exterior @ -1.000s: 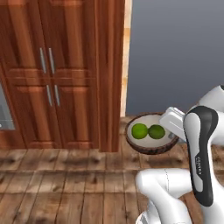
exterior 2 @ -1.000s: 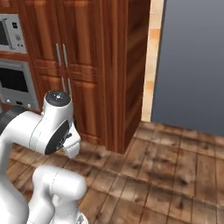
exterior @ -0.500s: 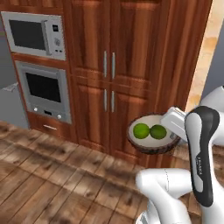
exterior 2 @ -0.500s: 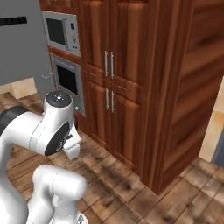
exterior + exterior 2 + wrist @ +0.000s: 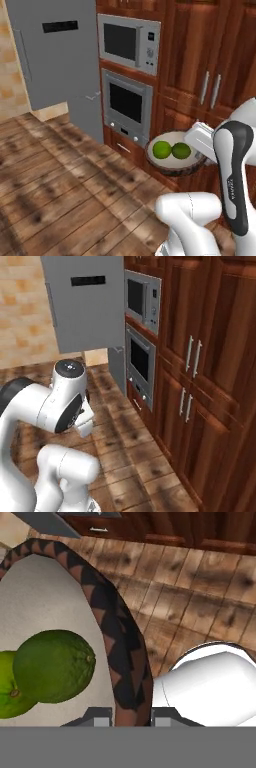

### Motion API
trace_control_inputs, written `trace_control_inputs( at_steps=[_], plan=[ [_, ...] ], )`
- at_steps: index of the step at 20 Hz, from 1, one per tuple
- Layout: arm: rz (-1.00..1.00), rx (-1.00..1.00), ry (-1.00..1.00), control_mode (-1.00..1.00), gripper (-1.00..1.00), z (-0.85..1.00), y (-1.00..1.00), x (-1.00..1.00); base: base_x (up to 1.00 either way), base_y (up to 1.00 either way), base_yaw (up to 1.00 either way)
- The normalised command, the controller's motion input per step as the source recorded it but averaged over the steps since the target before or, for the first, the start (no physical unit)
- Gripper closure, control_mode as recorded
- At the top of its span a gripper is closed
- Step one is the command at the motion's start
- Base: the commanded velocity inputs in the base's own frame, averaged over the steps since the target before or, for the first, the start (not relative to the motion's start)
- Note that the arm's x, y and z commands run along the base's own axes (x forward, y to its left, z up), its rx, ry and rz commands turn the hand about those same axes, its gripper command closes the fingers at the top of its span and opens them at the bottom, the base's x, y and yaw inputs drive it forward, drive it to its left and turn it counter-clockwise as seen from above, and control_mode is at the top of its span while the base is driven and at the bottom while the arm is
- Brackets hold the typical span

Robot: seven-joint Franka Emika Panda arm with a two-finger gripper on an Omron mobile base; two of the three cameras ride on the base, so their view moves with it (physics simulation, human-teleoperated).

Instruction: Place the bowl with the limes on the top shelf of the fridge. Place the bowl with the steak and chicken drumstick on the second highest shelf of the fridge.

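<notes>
My gripper (image 5: 196,148) is shut on the right rim of the bowl with the limes (image 5: 175,164), held level in the air in front of the arm. The bowl is dark brown outside and pale inside, and two green limes (image 5: 171,150) lie in it. In the hand view the patterned rim (image 5: 120,642) runs between my fingertips at the gripper (image 5: 131,714), with one lime (image 5: 54,664) close beside it. The grey fridge (image 5: 55,55) stands at the far left, showing only a flat grey front. Its shelves are hidden. The bowl with the steak and chicken drumstick is out of view.
A built-in microwave (image 5: 129,42) sits above an oven (image 5: 127,102), right of the fridge. Brown wooden cabinets (image 5: 210,60) rise behind the bowl and along the right (image 5: 200,366). A wooden plank floor (image 5: 55,190) lies open to the left.
The whole picture has shifted as the base turned: the cabinets slid right, and the microwave, oven and fridge came into view. The bowl stays in my shut gripper.
</notes>
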Motion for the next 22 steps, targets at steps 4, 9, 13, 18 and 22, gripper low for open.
trace_control_inputs(
  at_steps=[4,9,13,18,22],
  plan=[
    [0.00,0.00,0.00,1.00,1.00,0.00,0.00,0.00,0.99,0.81,0.49],
    [0.00,0.00,0.00,1.00,1.00,0.00,0.00,0.00,1.00,0.97,0.45],
    [0.00,0.00,0.00,1.00,1.00,0.00,0.00,0.00,0.99,0.89,0.47],
    [0.00,0.00,0.00,1.00,1.00,0.00,0.00,0.00,1.00,0.35,0.33],
    [0.00,0.00,0.00,1.00,1.00,0.00,0.00,0.00,1.00,0.13,0.26]
  ],
)
